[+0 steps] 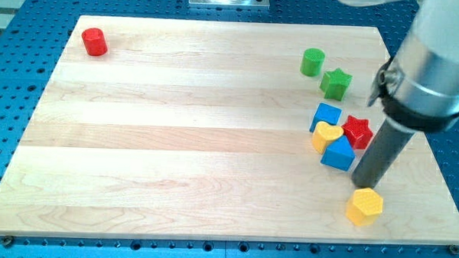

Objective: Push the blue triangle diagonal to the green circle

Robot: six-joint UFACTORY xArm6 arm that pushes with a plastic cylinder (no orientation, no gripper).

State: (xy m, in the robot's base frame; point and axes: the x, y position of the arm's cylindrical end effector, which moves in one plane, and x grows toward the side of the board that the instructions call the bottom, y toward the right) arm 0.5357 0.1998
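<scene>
The blue triangle (339,154) lies at the view's right, in a tight cluster with a yellow heart (326,135), a red star (358,131) and a second blue block (326,115) that looks like a cube. The green circle (312,62) stands farther toward the view's top, apart from the cluster, with a green star (336,84) just to its lower right. My tip (367,184) rests on the board just to the lower right of the blue triangle, close to it or touching it, and just above a yellow hexagon (364,206).
A red cylinder (95,41) stands near the board's top left corner. The wooden board (183,143) has its right edge close to the cluster and its bottom edge just below the yellow hexagon. The arm's grey body (434,67) looms over the right side.
</scene>
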